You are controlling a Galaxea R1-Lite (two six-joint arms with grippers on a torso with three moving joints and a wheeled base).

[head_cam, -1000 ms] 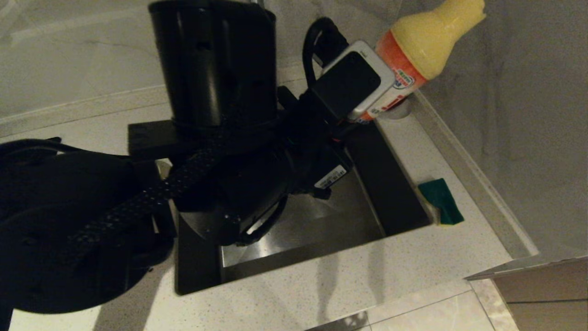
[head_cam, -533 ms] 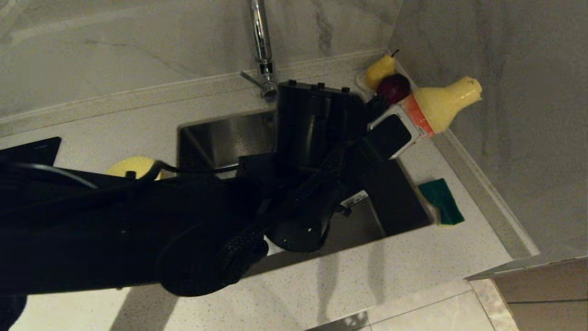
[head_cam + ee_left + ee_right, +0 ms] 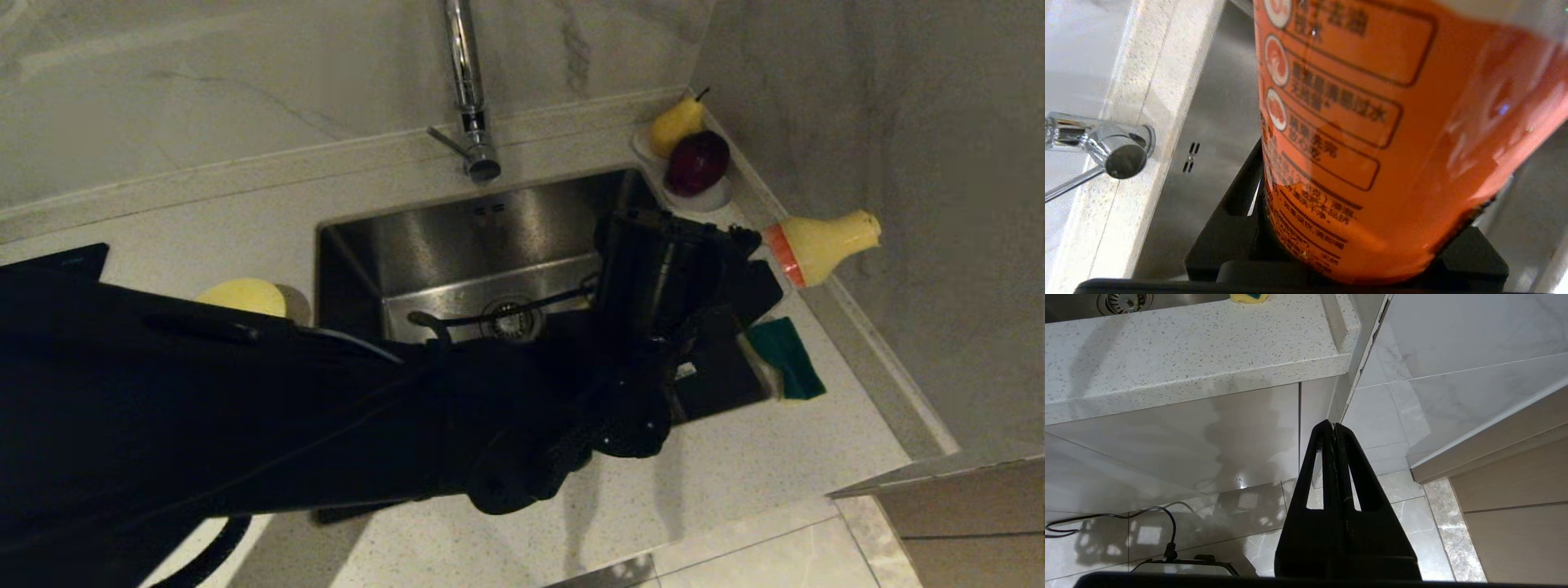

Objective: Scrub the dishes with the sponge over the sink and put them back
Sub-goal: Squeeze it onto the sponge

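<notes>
Left gripper (image 3: 755,261) clamped on soap bottle (image 3: 824,245), over sink's (image 3: 457,237) right edge. Sponge (image 3: 785,358) on worktop (image 3: 735,474) at sink's right rim. Right gripper (image 3: 1334,426) fingers together, out past worktop's front edge.

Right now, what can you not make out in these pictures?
Head view: the left arm hides most of the yellow bowl and the front of the sink.
Left wrist view: the detergent bottle in the left gripper blocks the sink floor.
Right wrist view: an edge cuts off the sponge.
</notes>
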